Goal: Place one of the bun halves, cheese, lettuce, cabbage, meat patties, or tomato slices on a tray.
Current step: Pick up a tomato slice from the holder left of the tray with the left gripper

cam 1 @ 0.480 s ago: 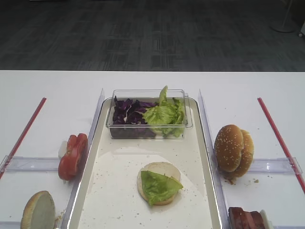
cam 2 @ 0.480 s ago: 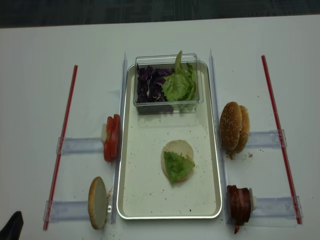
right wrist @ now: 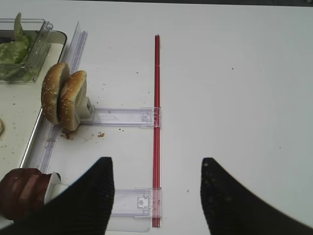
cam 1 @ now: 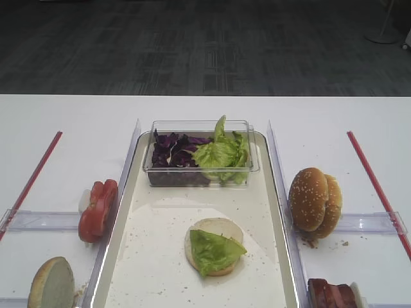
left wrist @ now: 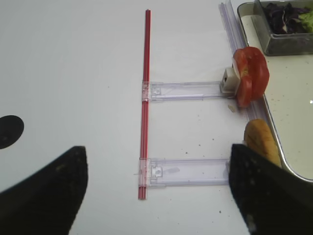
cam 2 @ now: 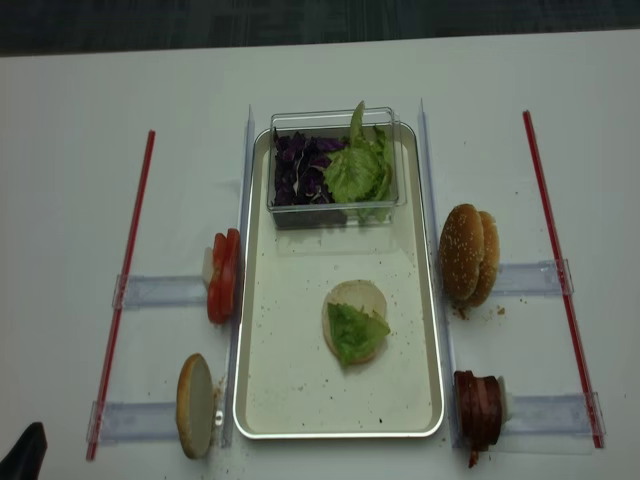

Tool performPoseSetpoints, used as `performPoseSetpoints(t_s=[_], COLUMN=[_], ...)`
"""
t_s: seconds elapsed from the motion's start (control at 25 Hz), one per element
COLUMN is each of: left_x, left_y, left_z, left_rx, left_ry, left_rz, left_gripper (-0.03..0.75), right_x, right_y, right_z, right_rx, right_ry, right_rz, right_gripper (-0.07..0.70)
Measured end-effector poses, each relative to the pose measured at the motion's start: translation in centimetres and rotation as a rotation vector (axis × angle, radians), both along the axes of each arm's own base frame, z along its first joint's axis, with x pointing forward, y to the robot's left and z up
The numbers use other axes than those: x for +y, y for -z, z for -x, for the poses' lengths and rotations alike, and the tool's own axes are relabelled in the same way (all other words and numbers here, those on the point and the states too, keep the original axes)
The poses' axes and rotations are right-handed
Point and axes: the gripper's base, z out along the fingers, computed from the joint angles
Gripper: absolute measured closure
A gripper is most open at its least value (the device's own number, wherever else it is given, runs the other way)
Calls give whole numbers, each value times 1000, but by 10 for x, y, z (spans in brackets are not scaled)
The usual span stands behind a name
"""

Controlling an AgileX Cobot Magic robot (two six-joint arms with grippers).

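On the tray [cam 1: 275,212] [cam 2: 437,330] lies a bun half topped with a lettuce leaf [cam 1: 215,249] [cam 2: 355,325]. Tomato slices [cam 1: 98,210] [left wrist: 251,76] and a pale bun half [cam 1: 51,283] [left wrist: 261,142] stand on edge left of the tray. Seeded bun halves [cam 1: 314,200] [right wrist: 63,95] and meat patties [cam 1: 331,295] [right wrist: 22,193] stand to its right. Cabbage [cam 1: 172,151] and lettuce [cam 1: 223,154] fill a clear tub. No cheese shows. My left gripper [left wrist: 159,152] hangs open over the table left of the tray. My right gripper [right wrist: 156,161] is open to the tray's right. Both are empty.
Red rods [cam 1: 32,176] [cam 1: 379,186] run along both outer sides, joined to clear plastic strips [left wrist: 186,89] [right wrist: 122,116] that hold the food upright. The clear tub [cam 2: 335,205] takes up the tray's far end. Crumbs lie by the seeded buns.
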Motion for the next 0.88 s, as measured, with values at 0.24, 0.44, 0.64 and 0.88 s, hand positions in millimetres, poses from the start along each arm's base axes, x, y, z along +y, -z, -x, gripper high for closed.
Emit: performPoseSetpoints(t_s=[0.24, 0.44, 0.64, 0.88], left_x=[0, 1, 1, 2], left_y=[0, 1, 9, 24], left_z=[-5, -32, -63, -95], left_rx=[37, 243, 471, 713], left_ry=[0, -1, -1, 1], left_rz=[1, 6, 11, 15], left_gripper=[170, 170, 170, 170], right_x=[0, 0, 0, 0], right_y=[0, 0, 0, 0], right_z=[0, 0, 0, 0], right_rx=[0, 0, 0, 0], right_ry=[0, 0, 0, 0], right_rz=[0, 0, 0, 0], right_gripper=[204, 204, 204, 206])
